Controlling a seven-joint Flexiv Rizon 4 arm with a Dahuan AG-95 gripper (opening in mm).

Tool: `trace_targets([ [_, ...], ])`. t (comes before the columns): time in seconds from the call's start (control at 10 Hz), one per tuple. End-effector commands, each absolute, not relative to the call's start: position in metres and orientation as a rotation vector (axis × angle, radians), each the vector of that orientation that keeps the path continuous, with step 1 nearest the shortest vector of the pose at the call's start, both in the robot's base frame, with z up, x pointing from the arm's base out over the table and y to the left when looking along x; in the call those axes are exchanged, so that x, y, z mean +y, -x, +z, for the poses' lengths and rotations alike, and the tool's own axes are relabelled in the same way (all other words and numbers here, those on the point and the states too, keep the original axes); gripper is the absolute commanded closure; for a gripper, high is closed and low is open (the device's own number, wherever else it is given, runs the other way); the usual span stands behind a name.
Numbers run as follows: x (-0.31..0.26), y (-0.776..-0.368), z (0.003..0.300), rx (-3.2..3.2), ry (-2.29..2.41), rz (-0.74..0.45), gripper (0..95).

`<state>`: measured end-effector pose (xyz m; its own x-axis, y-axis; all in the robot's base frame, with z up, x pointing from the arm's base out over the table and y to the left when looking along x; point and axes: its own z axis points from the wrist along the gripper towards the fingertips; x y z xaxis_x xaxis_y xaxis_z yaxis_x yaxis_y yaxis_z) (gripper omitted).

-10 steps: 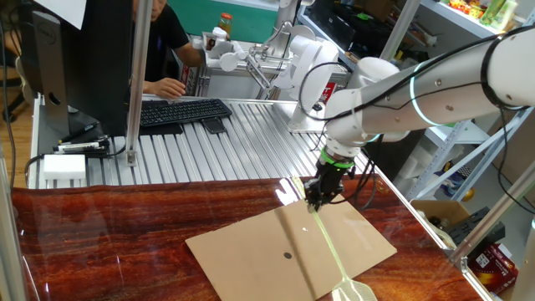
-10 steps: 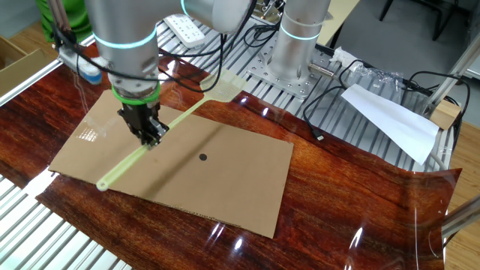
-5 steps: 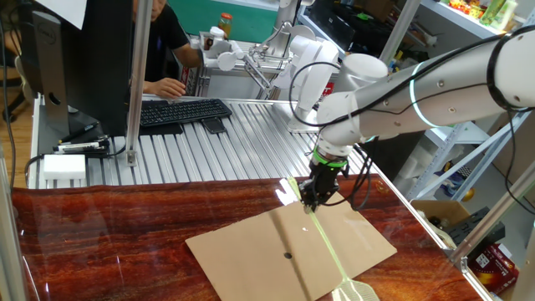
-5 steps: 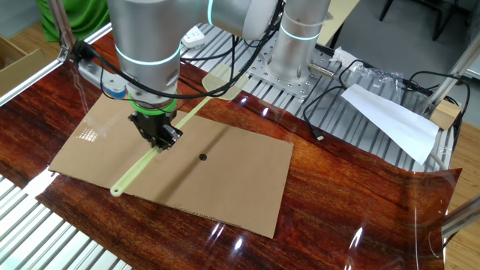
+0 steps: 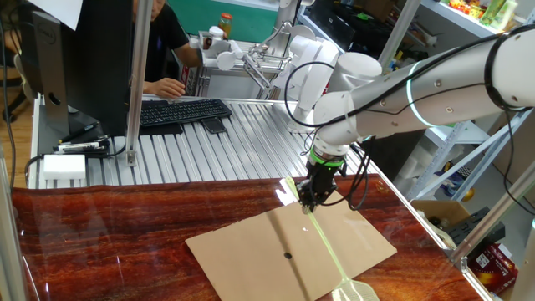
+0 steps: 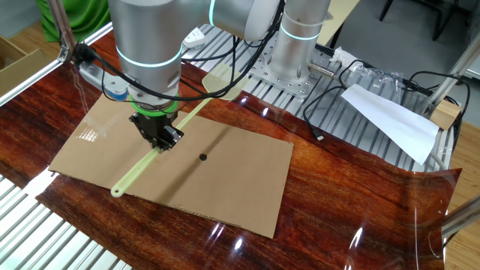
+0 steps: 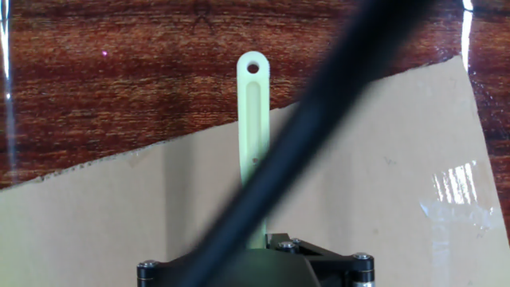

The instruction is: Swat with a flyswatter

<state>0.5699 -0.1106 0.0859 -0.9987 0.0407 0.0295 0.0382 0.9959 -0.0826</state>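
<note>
While the gripper (image 6: 160,142) points down with jaws clamped narrowly on the flyswatter (image 6: 142,169) handle, the swatter slants over the cardboard sheet (image 6: 225,172) — head lifted.

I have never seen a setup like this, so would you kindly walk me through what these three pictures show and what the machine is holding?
This is one robot arm with a two-finger gripper that points straight down at a wooden table. Two pictures come from fixed cameras on different sides of the table. The third comes from a camera on the hand itself, looking along the fingers; the dark blurred band across it is a cable close to the lens. A sheet of cardboard with a small dark dot lies on the table. The gripper is closed on the thin handle of a pale yellow-green flyswatter. Its mesh head is near the arm's base, and its handle end, with a hanging hole, sticks out past the cardboard's edge in the hand view.
</note>
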Motion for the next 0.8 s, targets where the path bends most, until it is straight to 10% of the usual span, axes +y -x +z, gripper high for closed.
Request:
trace_targets([
  [0.1, -0.113, -0.574, 0.086, -3.073, 0.584, 0.124, 95.0],
  [0.8, -0.119, -0.589, 0.090, -2.961, 0.999, 0.124, 95.0],
])
